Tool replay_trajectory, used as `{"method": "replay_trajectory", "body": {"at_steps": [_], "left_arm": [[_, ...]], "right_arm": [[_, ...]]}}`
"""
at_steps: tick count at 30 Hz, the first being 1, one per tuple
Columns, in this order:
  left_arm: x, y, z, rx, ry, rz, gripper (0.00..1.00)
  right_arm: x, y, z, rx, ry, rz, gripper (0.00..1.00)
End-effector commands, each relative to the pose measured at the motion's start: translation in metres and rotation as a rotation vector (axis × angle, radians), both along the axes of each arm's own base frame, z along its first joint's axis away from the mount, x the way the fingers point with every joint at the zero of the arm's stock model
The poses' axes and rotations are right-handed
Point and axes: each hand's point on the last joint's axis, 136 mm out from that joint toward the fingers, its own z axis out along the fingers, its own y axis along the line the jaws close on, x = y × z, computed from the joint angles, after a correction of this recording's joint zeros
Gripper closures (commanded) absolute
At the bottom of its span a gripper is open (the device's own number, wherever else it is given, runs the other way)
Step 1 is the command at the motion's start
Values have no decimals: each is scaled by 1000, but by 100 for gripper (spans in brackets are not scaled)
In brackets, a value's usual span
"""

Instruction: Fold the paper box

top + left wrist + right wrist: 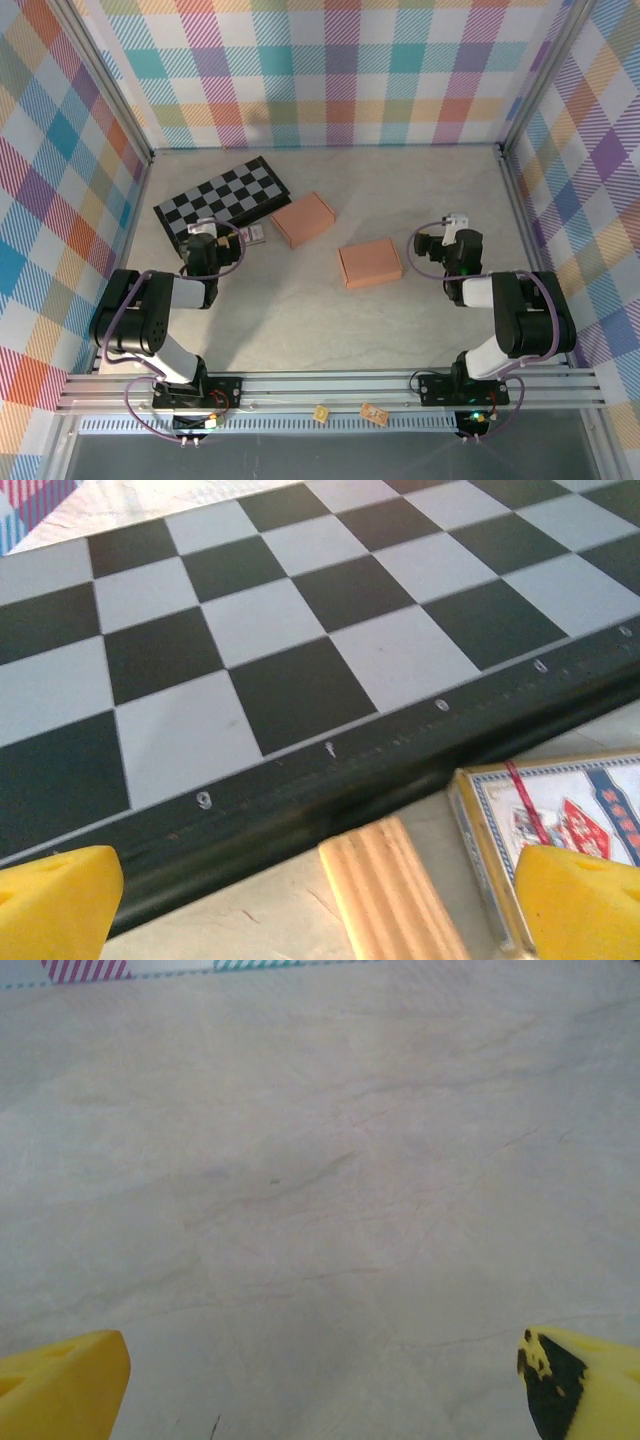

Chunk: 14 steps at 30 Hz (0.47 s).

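Observation:
Two brown paper boxes lie mid-table, one (pixel 304 218) beside the chessboard and one (pixel 370 263) nearer the right arm. Both look flat-topped with their lids down. My left gripper (pixel 205 235) rests low at the chessboard's near edge, left of the boxes. It is open, and its yellow fingertips (pixel 55 900) stand wide apart with nothing gripped (pixel 320 920). My right gripper (pixel 452 232) hovers just right of the nearer box. It is open over bare table (pixel 320 1400), with its fingertips (pixel 60 1385) far apart.
A black-and-grey chessboard (pixel 222 197) lies at the back left. A wooden block (pixel 395 890) and a playing-card box (pixel 560 810) sit against its near edge, between the left fingers. Plaid walls (pixel 320 70) enclose the table. Two small tan pieces (pixel 375 411) lie on the front rail.

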Motion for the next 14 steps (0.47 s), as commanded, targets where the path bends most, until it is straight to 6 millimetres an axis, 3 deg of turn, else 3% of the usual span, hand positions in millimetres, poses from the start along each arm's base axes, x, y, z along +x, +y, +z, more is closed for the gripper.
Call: {"method": "replay_trajectory", "body": {"at_steps": [1, 14], "left_arm": [[8, -8, 15, -47, -79, -35, 0], [8, -9, 14, -46, -75, -35, 0]], "right_arm": [[8, 1, 13, 17, -49, 7, 1], [7, 2, 16, 14, -64, 14, 1]]}}
